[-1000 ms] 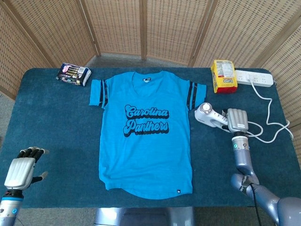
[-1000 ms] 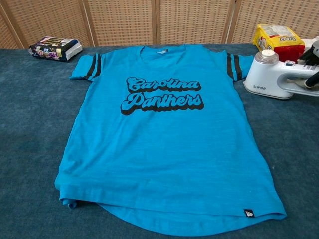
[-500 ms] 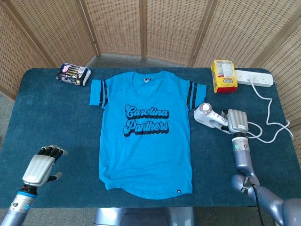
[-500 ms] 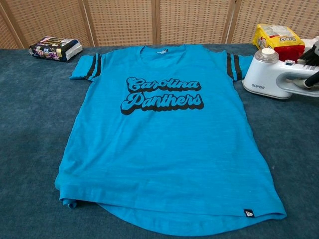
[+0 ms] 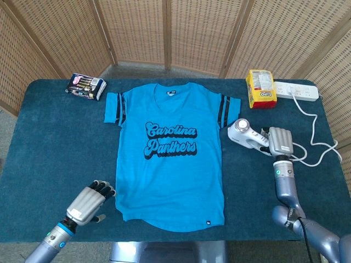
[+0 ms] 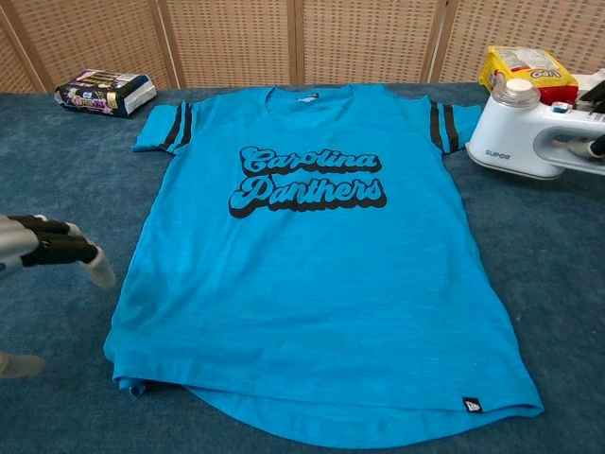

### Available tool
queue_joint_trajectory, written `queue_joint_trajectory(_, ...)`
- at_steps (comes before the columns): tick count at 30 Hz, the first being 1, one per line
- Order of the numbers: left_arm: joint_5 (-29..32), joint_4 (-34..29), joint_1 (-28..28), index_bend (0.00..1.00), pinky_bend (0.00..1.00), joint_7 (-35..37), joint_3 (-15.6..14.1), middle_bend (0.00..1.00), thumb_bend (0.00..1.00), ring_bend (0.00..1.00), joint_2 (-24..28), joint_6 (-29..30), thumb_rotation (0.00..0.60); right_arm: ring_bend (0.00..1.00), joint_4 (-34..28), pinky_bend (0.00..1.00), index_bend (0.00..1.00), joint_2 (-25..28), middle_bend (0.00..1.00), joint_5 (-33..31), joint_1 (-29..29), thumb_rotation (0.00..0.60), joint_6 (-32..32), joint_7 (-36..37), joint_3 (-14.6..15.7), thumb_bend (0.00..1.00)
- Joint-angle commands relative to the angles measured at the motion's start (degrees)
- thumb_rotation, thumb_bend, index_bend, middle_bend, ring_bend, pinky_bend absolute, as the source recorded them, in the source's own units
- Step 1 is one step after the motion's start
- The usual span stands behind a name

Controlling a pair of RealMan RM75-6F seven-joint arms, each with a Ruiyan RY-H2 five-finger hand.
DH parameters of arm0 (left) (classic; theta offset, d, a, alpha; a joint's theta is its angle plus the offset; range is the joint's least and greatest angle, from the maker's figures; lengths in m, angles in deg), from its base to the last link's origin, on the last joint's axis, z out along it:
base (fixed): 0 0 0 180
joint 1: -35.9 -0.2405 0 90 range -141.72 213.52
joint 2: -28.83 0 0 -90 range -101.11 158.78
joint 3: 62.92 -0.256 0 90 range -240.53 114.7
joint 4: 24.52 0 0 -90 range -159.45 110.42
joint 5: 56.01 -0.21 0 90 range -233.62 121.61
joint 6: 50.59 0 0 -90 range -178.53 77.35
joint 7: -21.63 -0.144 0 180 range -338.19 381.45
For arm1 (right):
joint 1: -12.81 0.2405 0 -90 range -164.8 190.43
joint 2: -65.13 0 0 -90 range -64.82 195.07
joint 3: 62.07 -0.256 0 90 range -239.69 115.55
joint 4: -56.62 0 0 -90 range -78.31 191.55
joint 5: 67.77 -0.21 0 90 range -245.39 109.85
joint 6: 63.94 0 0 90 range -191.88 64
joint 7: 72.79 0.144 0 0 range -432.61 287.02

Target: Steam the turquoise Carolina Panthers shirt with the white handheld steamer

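Observation:
The turquoise Carolina Panthers shirt (image 5: 170, 164) (image 6: 312, 284) lies flat and face up in the middle of the blue table, collar at the far side. The white handheld steamer (image 5: 244, 131) (image 6: 520, 137) is just right of the shirt's striped sleeve, nozzle end toward the shirt. My right hand (image 5: 278, 141) (image 6: 596, 142) grips its handle; in the chest view only dark fingers show at the frame edge. My left hand (image 5: 88, 203) (image 6: 47, 251) hovers open beside the shirt's lower left hem, holding nothing.
A yellow snack bag (image 5: 260, 89) (image 6: 529, 71) and a white power strip (image 5: 296, 90) sit at the back right, with a white cable (image 5: 315, 137) looping near my right arm. A dark packet (image 5: 86, 86) (image 6: 104, 92) lies back left. A wicker screen (image 5: 175, 33) stands behind.
My left hand has moved right from the table's left edge to the shirt's lower left corner. The steamer has shifted slightly right and up in my right hand.

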Motion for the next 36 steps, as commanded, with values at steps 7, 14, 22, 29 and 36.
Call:
queue_joint_trajectory(7, 2.8, 0.7, 1.1, 0.32, 0.23, -7.6, 0.2, 0.32, 0.14, 0.22, -5.6, -2.3, 0.506, 0.75, -2.0, 0.74, 0.7, 1.1, 0.72, -0.3, -0.6, 0.6, 0.8, -0.3, 0.5, 0.31)
queue_joint_trajectory(14, 3.9, 1.6, 1.2, 0.38, 0.24, -9.6, 0.3, 0.32, 0.2, 0.22, -7.5, -1.9, 0.505, 0.76, -2.3, 0.74, 0.7, 1.3, 0.72, -0.4, -0.8, 0.6, 0.9, -0.3, 0.8, 0.31)
queue_joint_trajectory(22, 4.8, 1.8, 1.4, 0.58, 0.24, -10.8, 0.3, 0.41, 0.32, 0.23, -8.6, -1.6, 0.594, 0.75, -3.0, 0.74, 0.7, 1.7, 0.72, -0.4, -1.0, 0.6, 1.4, -0.1, 1.0, 0.31)
queue_joint_trajectory(29, 7.1, 1.4, 1.8, 0.64, 0.24, -12.5, 0.3, 0.45, 0.36, 0.25, -9.0, -2.4, 0.6, 0.75, -5.0, 0.74, 0.7, 2.6, 0.72, -0.7, -1.3, 0.6, 1.6, 0.3, 1.0, 0.31)
queue_joint_trajectory(36, 6.9, 1.1, 2.0, 0.64, 0.24, -12.7, 0.1, 0.45, 0.35, 0.25, -9.0, -1.7, 0.6, 0.75, -5.8, 0.74, 0.7, 3.1, 0.72, -0.8, -1.5, 0.6, 1.8, 0.6, 1.0, 0.31)
